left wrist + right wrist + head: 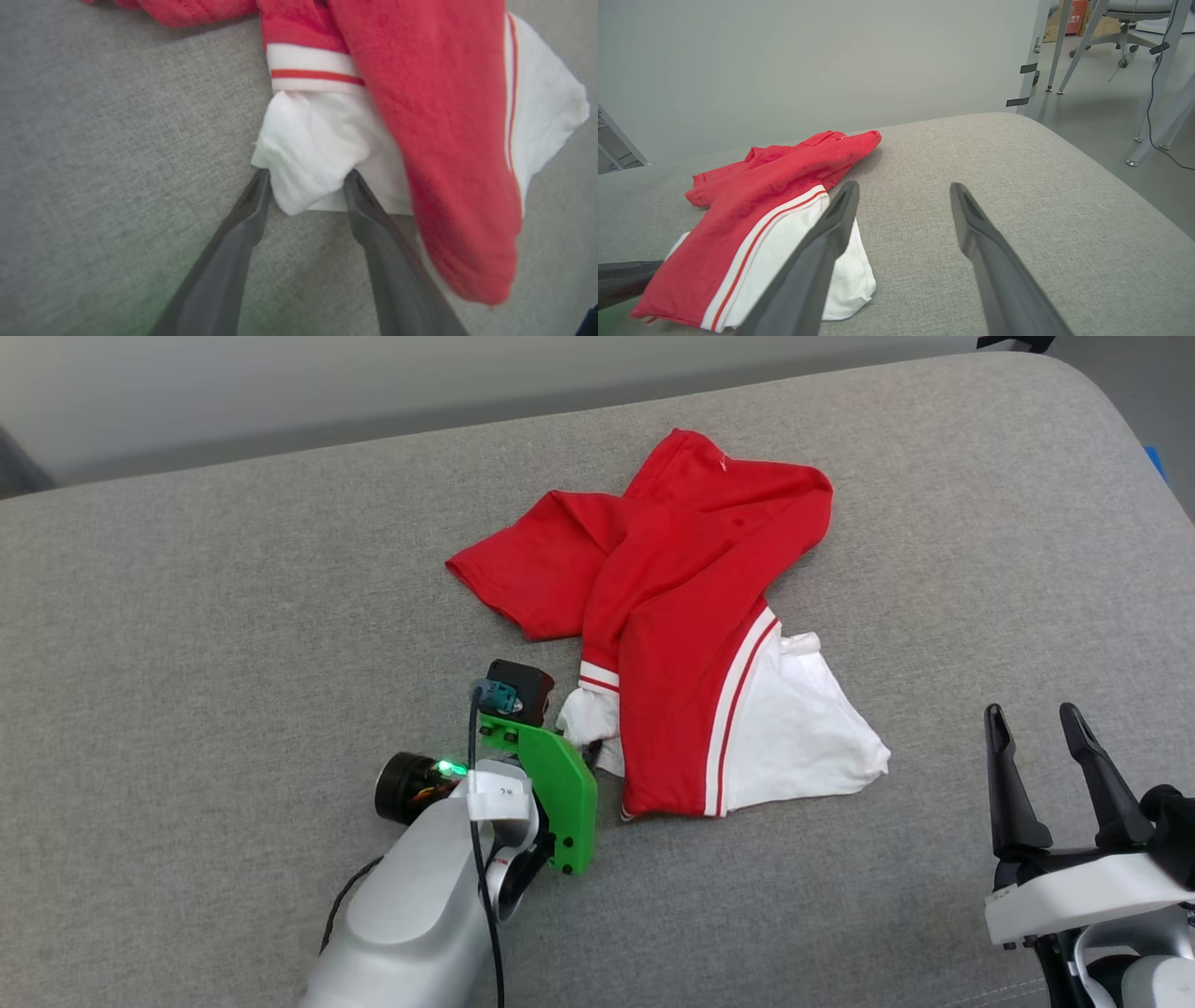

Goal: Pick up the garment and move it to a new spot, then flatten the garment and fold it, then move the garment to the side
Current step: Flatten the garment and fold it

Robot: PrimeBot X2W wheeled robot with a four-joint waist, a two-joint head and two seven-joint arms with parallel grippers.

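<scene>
the crumpled red jersey shirt (672,607) lies mid-way across the grey woven cushion (233,616), and the left gripper (308,175), fingers part-spread and touching either side of its bunched white sleeve (310,140), looks set to pinch it for lifting, while the right gripper (1046,756) hangs wide open and empty beside it, a pale wall (784,56) and an office chair (1122,28) beyond.

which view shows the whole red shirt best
The head view: the shirt lies crumpled on the grey cushion, almost its whole outline visible from above. The left wrist view gives a close-up of one white sleeve between the left gripper's fingers. The right wrist view sees the shirt low from the side, partly behind a finger.
</scene>
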